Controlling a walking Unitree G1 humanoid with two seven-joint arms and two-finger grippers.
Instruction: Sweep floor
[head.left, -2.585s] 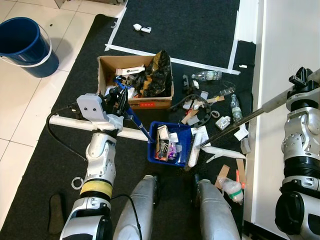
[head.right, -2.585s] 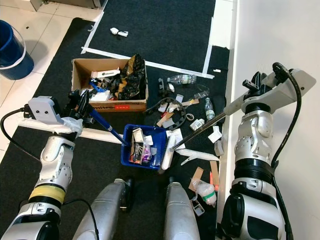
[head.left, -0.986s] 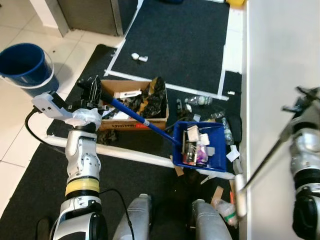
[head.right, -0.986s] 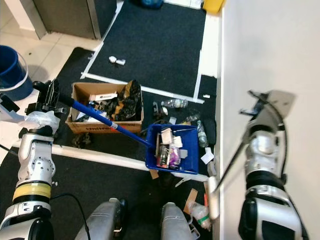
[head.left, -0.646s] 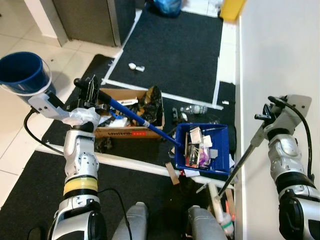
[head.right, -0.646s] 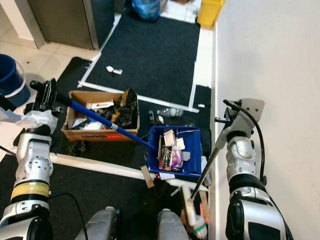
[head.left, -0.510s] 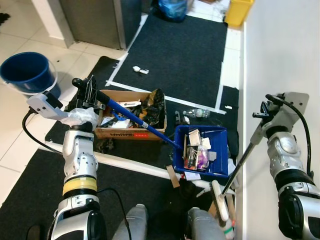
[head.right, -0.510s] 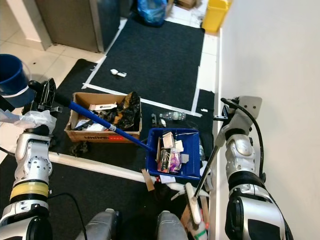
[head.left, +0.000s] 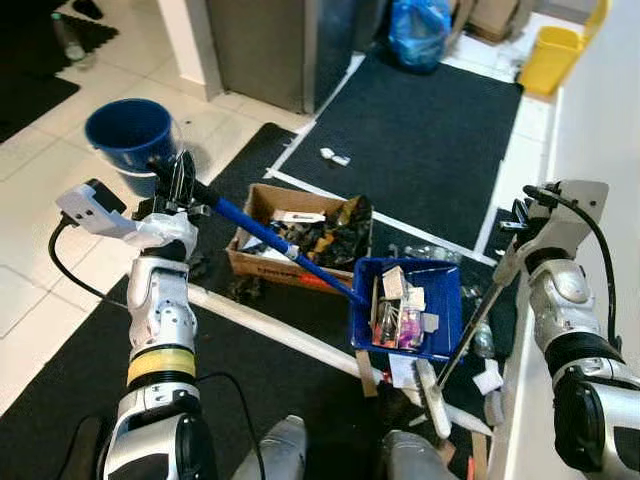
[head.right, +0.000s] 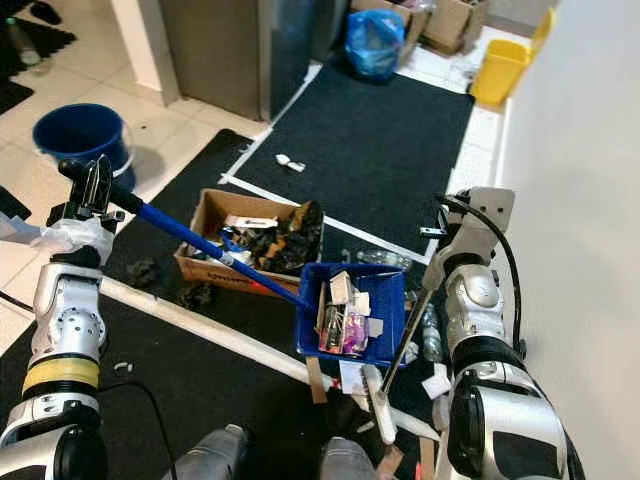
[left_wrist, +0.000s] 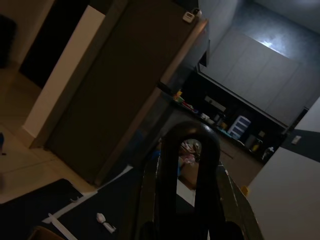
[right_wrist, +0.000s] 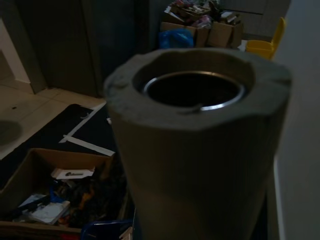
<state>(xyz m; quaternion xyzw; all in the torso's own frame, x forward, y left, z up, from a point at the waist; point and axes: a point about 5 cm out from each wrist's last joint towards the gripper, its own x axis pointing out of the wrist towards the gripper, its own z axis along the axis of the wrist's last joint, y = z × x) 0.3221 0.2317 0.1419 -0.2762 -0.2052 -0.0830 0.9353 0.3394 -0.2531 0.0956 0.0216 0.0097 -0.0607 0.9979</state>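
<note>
Now, left eye view: left gripper (head.left: 178, 186) clamps the long blue handle of a blue plastic dustpan (head.left: 408, 308), full of scraps, raised beside an open cardboard box (head.left: 300, 232).
Right eye view: right gripper (head.right: 447, 245) grasps a grey broom pole (head.right: 406, 335); fingers hidden, cannot tell.
Advice: keep pan level.
Obstacles: white floor bar (head.right: 200, 325), blue bucket (head.right: 78, 133).
Left wrist view: looped handle end (left_wrist: 189, 175).
Right wrist view: pole's hollow top (right_wrist: 195, 90).

- A home's kitchen or utility area: pale tiled floor (head.left: 40, 240) laid with black mats (head.left: 430, 150)
- A tall dark fridge-like cabinet (head.right: 225, 50) stands by a white pillar (head.right: 140, 40)
- Cardboard boxes (head.right: 445, 20), a blue rubbish bag (head.right: 375, 40), a yellow bin (head.right: 498, 65) and a blue bucket (head.right: 80, 135) stand about
</note>
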